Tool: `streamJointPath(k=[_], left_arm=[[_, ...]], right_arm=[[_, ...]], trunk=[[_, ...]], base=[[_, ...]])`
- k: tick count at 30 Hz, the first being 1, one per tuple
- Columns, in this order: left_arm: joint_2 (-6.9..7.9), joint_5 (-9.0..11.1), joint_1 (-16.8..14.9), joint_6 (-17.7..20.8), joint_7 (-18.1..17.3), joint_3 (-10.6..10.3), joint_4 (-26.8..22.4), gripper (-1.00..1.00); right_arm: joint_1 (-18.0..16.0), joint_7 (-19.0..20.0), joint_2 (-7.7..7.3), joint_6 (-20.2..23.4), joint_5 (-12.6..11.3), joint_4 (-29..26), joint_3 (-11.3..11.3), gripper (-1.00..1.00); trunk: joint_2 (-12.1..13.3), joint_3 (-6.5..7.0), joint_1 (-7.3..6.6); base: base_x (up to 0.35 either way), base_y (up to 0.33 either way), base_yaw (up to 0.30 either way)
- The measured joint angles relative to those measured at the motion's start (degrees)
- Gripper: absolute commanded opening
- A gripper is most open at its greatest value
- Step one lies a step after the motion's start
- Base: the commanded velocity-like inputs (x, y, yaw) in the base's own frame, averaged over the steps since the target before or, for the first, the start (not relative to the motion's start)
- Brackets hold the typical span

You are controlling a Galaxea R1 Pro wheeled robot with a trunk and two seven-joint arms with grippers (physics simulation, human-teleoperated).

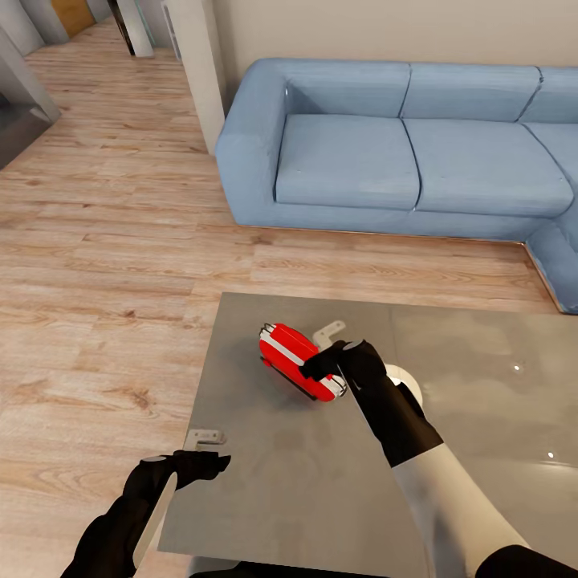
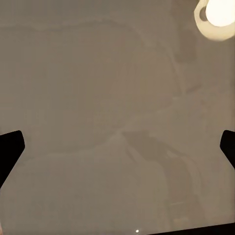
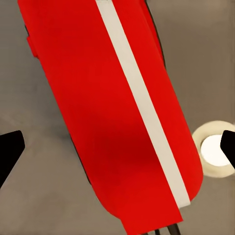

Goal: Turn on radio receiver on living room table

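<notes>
From the head camera, the radio receiver [image 1: 297, 359] stood upright on the glossy grey table [image 1: 265, 474], near its far left part, its white trim band running diagonally across the red shell. The right gripper [image 1: 327, 361] sat directly over the radio's near end, touching or just above it; from here I could not tell how its fingers stood. The left gripper [image 1: 186, 468] hung over the table's left edge, well apart from the radio, its finger spread also unclear. Beyond the table lay the light wood plank floor [image 1: 104, 241] and a blue sofa [image 1: 401, 148] against the beige wall.

In the left wrist camera, two dark fingertips [image 2: 10, 149] sat at opposite edges, spread wide, with bare reflective tabletop [image 2: 98, 98] between them and a bright lamp reflection [image 2: 215, 17].

In the right wrist camera, the red radio [image 3: 107, 112] lay close beneath, between widely parted fingertips [image 3: 11, 149] that were not touching it.
</notes>
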Motion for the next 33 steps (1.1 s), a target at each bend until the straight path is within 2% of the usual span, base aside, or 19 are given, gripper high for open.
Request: streamJointPath(k=[10,21,33], left_arm=[[0.0,0.0,0.0,0.0,0.0,0.0,0.0,1.0],[0.0,0.0,0.0,0.0,0.0,0.0,0.0,1.0],[0.0,0.0,0.0,0.0,0.0,0.0,0.0,1.0]], right_arm=[[-0.2,0.0,-0.24,-0.1,0.0,0.2,0.0,1.0],[-1.5,0.0,-0.2,-2.7,0.1,6.0,0.0,1.0],[-2.6,0.0,-0.03,-3.6,0.0,7.8,-0.1,1.0]], trunk=[[0.0,0.0,0.0],[0.0,0.0,0.0],[0.0,0.0,0.0]], base=[[0.0,0.0,0.0],[0.0,0.0,0.0],[0.0,0.0,0.0]])
